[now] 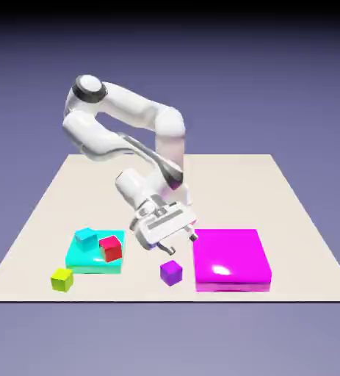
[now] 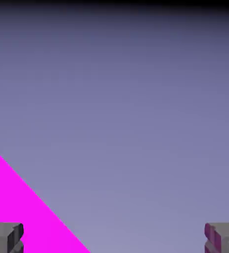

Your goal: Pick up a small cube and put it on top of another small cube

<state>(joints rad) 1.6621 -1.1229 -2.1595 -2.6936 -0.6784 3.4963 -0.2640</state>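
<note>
One small cube, glossy, purple

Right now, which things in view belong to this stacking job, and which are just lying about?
Job:
- purple cube, likely the one to lift
- open fingers
- red cube, yellow-green cube or cyan cube as base; can't tell which

Lying about:
- magenta slab
- cyan slab

Past my fingertips, plain blue-violet backdrop, darkening to black along the top of my hand view; pale table under my hand.
</note>
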